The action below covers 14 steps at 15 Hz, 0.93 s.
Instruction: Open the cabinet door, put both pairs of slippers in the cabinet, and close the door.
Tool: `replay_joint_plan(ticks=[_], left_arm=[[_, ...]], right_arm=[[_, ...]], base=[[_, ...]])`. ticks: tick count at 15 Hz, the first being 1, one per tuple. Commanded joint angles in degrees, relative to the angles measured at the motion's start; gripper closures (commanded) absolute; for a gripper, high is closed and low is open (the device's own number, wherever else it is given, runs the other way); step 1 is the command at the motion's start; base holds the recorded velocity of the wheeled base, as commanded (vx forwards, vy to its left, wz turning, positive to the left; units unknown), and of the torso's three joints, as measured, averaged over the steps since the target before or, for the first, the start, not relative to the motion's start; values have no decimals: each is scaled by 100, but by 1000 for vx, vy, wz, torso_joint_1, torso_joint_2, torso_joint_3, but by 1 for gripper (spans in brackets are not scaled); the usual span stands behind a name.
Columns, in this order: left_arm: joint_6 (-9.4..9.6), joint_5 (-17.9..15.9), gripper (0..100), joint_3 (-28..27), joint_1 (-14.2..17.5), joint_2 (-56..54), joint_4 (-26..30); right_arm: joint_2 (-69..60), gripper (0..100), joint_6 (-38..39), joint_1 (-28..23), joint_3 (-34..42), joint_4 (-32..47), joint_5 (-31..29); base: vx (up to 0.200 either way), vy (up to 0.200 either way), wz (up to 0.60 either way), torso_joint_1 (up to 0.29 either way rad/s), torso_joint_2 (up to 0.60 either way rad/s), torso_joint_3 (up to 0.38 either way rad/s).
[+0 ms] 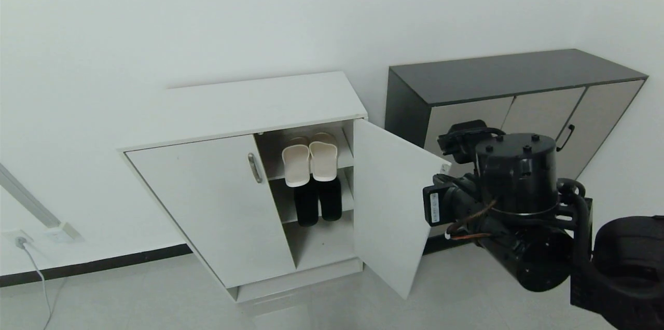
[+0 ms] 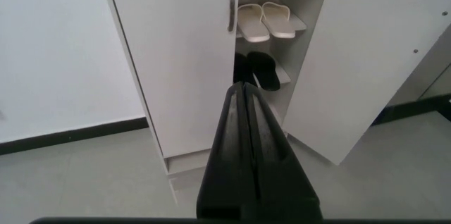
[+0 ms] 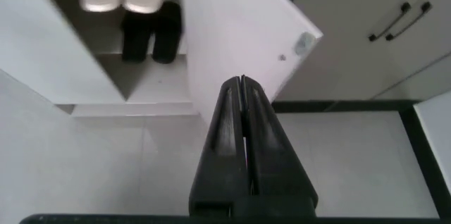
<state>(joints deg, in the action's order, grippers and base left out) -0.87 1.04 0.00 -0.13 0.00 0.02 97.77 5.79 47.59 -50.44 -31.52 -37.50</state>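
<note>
You've still to shut open white door point(image 1: 394, 205) of white wooden cabinet point(image 1: 259, 101).
In it: cream plastic slippers point(image 1: 310, 160) on top shelf, black slippers point(image 1: 317, 204) below. L gripper point(image 2: 243, 86) & R gripper point(image 3: 243, 82): fingers point(image 3: 229, 111) closed, empty; could skid off smooth door.

It looks like a home hallway, or a plain room fitted out as one. A white cabinet point(image 1: 207, 200) stands against a bare wall point(image 1: 155, 18), one door point(image 1: 389, 205) open, with white slippers point(image 1: 310, 161) and black slippers point(image 1: 317, 203) on its shelves. Beside it stands a dark sideboard point(image 1: 498, 73). The floor point(image 1: 129, 293) is pale tile with black skirting point(image 1: 93, 266), and a socket point(image 1: 21, 241) sits low on the wall.
</note>
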Motion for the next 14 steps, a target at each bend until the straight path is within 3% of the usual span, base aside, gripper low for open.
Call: replay_joint_plan(ticks=[1, 6, 14], left_arm=[[-1, 2, 100, 0, 5, 0, -2], [-1, 2, 100, 0, 5, 0, -2], [-1, 2, 100, 0, 5, 0, -2]], right_arm=[[172, 100, -69, -523, -431, 41, 340], [788, 100, -69, -1428, -1582, 489, 990], [1798, 100, -25, -1947, -2382, 551, 1245]], base=[[0, 0, 0, 0, 0, 0], [0, 0, 0, 0, 0, 0], [0, 0, 0, 0, 0, 0]])
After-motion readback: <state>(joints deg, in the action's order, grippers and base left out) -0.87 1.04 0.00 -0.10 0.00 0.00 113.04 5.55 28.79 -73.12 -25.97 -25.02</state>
